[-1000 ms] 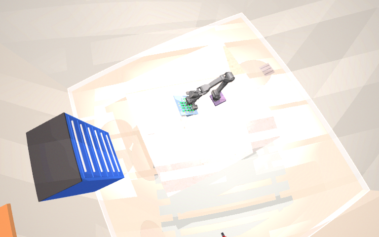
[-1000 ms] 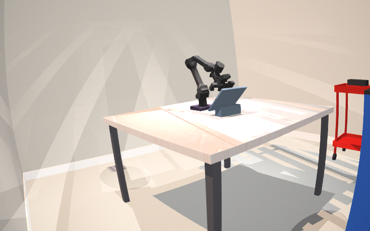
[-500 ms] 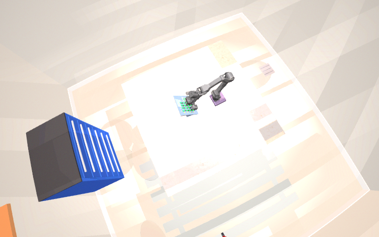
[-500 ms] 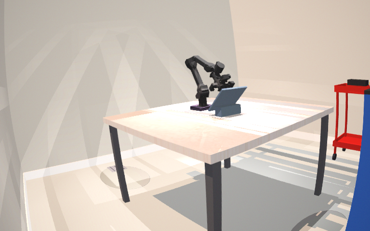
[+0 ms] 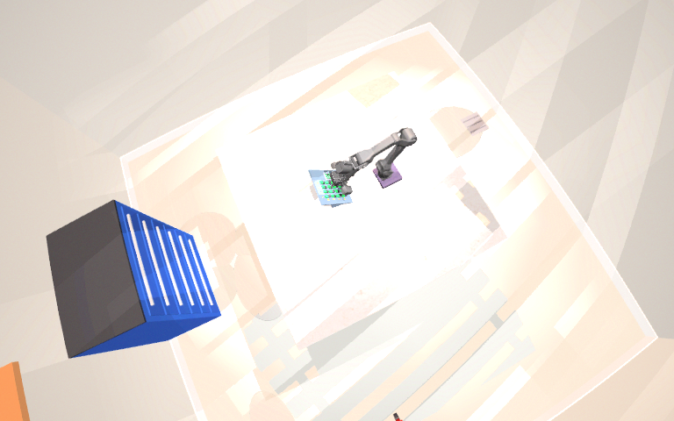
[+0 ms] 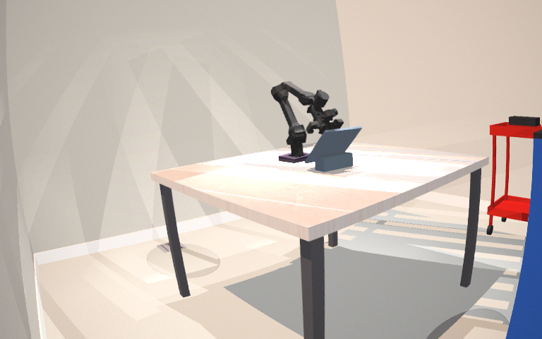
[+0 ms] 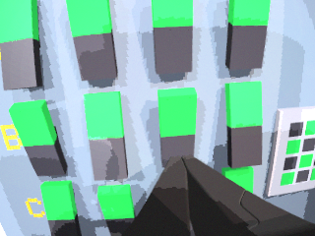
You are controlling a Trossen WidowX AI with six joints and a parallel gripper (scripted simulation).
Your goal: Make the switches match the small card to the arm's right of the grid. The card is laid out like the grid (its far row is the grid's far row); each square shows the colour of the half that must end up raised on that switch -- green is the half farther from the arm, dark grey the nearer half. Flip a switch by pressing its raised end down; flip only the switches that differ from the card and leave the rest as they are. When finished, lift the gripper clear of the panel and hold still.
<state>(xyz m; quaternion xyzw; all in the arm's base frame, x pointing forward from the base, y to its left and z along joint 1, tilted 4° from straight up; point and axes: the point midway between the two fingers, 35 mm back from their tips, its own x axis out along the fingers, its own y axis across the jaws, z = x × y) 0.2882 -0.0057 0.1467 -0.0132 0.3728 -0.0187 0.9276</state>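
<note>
The gripper [image 7: 185, 163] is pressed together with nothing between its fingers, its tip at the near, dark end of the third switch [image 7: 177, 128] in row B. The card [image 7: 295, 152] lies to the right of the tip, just beside the fourth column of switches. The tilted panel [image 6: 333, 143] stands on the bench [image 6: 320, 200], next to the arm's base [image 6: 284, 158]. From the top view, the gripper hangs over the panel's side nearer the arm.
</note>
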